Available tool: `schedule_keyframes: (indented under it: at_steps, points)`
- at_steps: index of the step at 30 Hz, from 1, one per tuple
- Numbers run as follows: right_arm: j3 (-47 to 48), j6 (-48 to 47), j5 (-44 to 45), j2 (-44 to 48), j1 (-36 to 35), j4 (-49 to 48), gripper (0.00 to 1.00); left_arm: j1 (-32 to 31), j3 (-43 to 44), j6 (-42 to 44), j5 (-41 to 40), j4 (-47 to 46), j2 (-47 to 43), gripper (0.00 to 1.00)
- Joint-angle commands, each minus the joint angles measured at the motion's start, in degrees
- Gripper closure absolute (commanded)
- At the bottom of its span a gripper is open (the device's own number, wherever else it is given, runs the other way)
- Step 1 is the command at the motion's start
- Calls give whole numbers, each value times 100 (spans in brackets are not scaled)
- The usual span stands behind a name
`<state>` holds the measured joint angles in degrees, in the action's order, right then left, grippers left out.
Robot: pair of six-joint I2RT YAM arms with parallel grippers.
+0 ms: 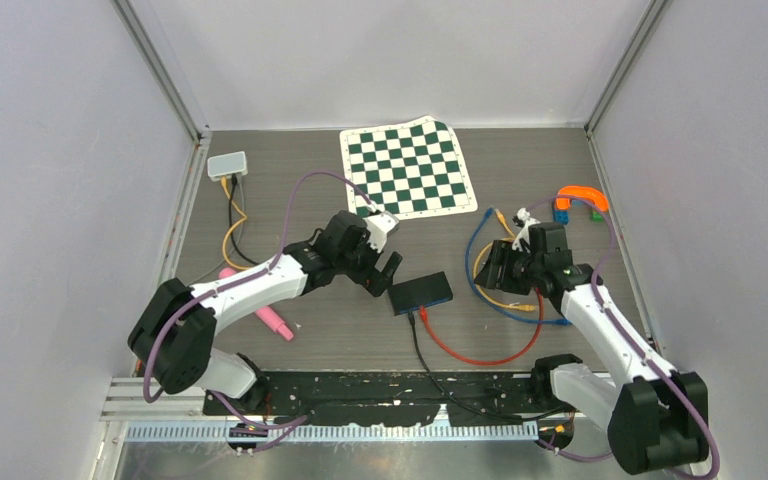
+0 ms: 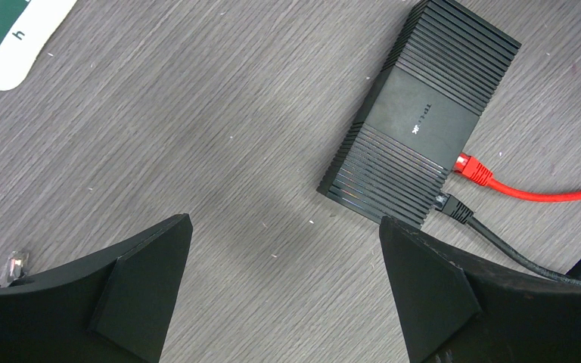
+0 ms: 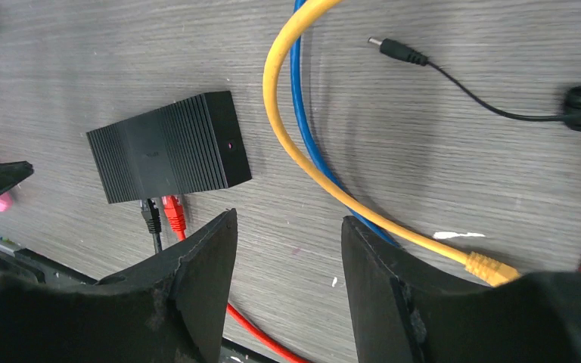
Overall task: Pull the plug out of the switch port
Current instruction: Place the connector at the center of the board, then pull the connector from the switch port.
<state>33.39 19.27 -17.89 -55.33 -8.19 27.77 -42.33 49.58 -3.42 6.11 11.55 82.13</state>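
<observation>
Top external view: shows the black switch (image 1: pixel 421 292) flat on the grey table (image 1: pixel 280 150), roughly midway between the two arms, with a red cable (image 1: pixel 480 360) and a black cable (image 1: pixel 418 345) running off its near side. Places the left gripper (image 1: pixel 384 277) just left of the switch, not touching it; jaws spread wide and empty in the left wrist view. Shows there the red plug (image 2: pixel 473 168) and the black plug (image 2: pixel 452 208), both seated side by side in the switch ports. Puts the right gripper (image 3: pixel 287 223) to the right of the switch, apart from it, jaws partly open around nothing, above a yellow cable (image 3: pixel 271 106) and a blue cable (image 3: pixel 301 106) looped on the table.
</observation>
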Motion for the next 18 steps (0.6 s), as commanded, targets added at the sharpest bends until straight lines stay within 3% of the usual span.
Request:
schedule_keyframes:
  at_steps: [1,4,7,11,13,15,18]
  points:
    - [70,89,-152,-590,-257,-833,40,23,263,59,163,-81,-2,0]
    - [325,10,-190,-1173,-352,-1076,41,22,204,33,189,-74,-82,0]
    - [634,-256,365,-1803,-538,-929,43,23,100,9,128,-78,-197,0]
    - [788,-555,713,-1974,-587,-697,63,23,-9,39,37,-36,-281,0]
    - [714,-631,725,-1884,-588,-658,81,22,-51,64,13,-44,-289,0]
    - [638,-598,777,-1795,-613,-647,92,18,-54,89,7,-51,-270,0]
    - [654,-550,767,-1765,-668,-575,95,22,-5,136,17,-18,-219,0]
